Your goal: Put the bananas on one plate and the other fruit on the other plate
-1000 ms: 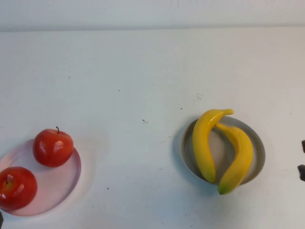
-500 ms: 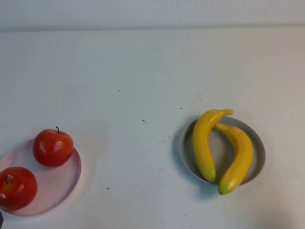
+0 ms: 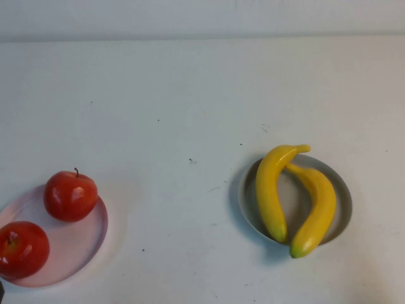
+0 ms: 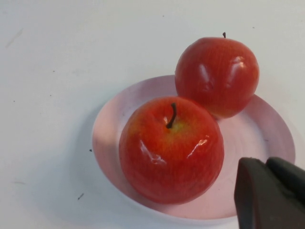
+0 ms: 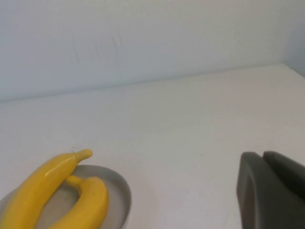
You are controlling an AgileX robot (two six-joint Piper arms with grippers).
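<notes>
Two bananas [image 3: 294, 199] lie curved together on the grey plate [image 3: 342, 190] at lower right; two apples [image 3: 69, 195] sit on the pink plate [image 3: 76, 244] at lower left. Left gripper [image 4: 269, 193] hangs beside the apples, right gripper [image 5: 269, 191] near the bananas, both closed and empty.

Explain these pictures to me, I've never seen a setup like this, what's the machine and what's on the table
This is a two-armed table robot, each arm ending in a gripper. One picture looks down from a raised camera; the other two come from cameras on the arms' wrists.

On the white table, two red apples sit on a pale pink plate on the robot's left. Two yellow bananas lie on a grey-blue plate on its right, so the sorting looks done.

The left gripper hangs near the apples, and the right gripper hangs beside the banana plate. Both show only as dark shapes at the picture edge, and neither holds anything.
</notes>
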